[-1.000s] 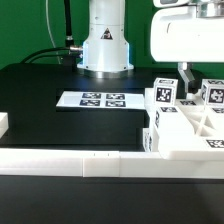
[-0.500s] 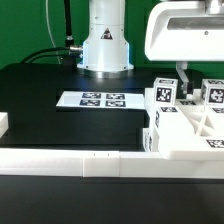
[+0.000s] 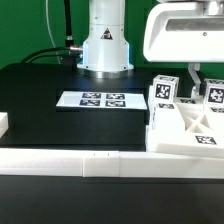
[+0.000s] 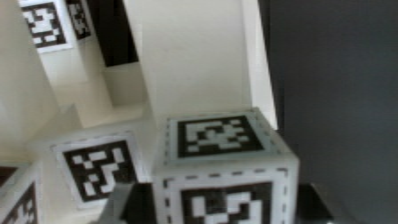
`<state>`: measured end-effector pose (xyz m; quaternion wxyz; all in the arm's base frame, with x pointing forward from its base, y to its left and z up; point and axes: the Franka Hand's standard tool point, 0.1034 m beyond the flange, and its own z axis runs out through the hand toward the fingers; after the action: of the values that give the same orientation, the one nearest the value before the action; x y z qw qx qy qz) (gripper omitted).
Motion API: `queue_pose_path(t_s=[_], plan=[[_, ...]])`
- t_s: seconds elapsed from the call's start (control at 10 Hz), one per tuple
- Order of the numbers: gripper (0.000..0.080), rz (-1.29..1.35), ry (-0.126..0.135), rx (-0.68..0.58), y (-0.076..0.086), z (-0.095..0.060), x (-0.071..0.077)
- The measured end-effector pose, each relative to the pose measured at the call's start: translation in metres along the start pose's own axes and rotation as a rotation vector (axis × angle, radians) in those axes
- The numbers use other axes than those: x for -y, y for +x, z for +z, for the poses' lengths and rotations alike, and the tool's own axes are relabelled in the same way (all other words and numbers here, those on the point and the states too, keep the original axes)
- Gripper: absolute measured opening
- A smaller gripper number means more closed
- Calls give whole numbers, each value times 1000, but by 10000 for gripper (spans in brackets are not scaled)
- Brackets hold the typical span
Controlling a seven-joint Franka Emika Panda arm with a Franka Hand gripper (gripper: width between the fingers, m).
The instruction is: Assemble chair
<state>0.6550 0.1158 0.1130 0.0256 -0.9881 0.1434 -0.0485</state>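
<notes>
Chair (image 3: 185,128) rests on the black surface (image 3: 60,80), under the arm; jaws' state cannot be told.

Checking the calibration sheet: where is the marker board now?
In the exterior view, the marker board lies flat mid-table, before the robot base, left of the chair.
</notes>
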Motion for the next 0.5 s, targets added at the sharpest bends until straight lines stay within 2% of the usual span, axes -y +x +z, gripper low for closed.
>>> queue_pose_path(t_s=[0.2,0.5], plan=[[286,24,1,-6,1,0,-1],[286,257,-9,-11,5,0,-13]])
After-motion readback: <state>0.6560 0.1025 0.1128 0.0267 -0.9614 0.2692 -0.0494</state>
